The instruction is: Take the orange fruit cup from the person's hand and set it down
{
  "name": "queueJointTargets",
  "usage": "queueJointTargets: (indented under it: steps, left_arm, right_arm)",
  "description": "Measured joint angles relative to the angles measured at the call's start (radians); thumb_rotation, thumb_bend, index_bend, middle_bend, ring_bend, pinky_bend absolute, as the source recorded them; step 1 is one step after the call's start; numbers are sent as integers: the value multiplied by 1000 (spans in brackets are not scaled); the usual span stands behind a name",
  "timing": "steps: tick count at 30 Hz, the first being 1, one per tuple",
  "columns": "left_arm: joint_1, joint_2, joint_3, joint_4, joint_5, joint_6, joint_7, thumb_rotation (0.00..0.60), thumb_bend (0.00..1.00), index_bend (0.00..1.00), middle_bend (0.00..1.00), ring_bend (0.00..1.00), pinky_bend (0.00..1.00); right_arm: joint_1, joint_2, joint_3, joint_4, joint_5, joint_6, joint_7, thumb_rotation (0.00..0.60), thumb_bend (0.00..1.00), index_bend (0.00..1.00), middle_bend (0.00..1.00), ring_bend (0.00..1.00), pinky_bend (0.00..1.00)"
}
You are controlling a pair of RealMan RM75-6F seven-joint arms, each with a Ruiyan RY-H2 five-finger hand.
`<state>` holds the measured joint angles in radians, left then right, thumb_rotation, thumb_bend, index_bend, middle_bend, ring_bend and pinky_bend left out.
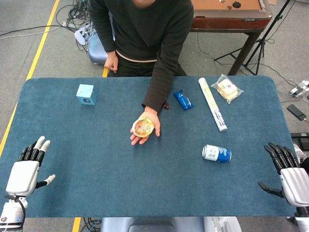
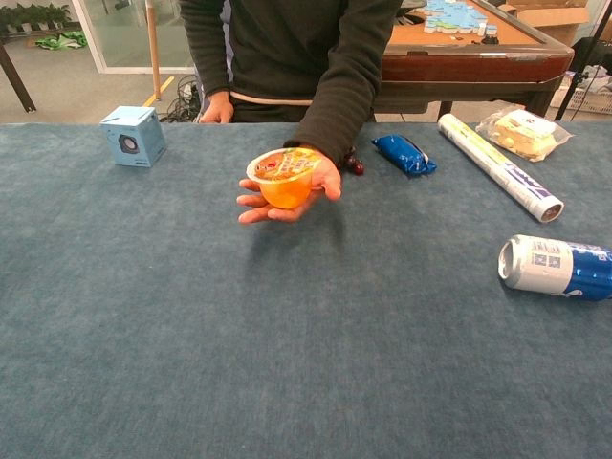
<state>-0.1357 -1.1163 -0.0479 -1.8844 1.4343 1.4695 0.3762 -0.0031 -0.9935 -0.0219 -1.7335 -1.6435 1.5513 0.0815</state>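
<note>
Orange fruit cup (image 2: 284,178) sits upright in person's hand (image 2: 287,196), held above table (image 1: 120,183) mid-area. Can (image 1: 217,153) lies on its side to the cup's right, nearer robot. Left hand (image 1: 26,169) and right hand (image 1: 289,174) rest well apart from cup at near corners; both w/ fingers spread, holding nothing.

Blue-carpeted table (image 1: 120,193) carries: light-blue cardboard cube box (image 1: 87,94), small blue foil snack packet (image 1: 183,99), long white paper tube (image 1: 212,104), clear plastic-bagged sandwich (image 1: 227,89), blue-white drink can on its side (image 1: 216,153).
</note>
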Motion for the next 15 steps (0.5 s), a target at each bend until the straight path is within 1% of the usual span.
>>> queueJointTargets:
  steps: [9,12,15]
  left_arm:
    - [-11,2,-4,11,21,-8,-21,600,138,31,0,0,92]
    - [-30,10,-12,20,32,-29,-50,600,138,31,0,0,92]
    - [-56,23,-22,29,45,-61,-105,600,138,31,0,0,92]
  right_arm:
    - [-1,5,5,-1,-6,15,-2,600,74,16,57,0,57]
    - [-3,16,13,-8,-4,29,-7,600,74,16,57,0,57]
    - [-7,29,23,-22,1,44,-17,600,74,16,57,0,57]
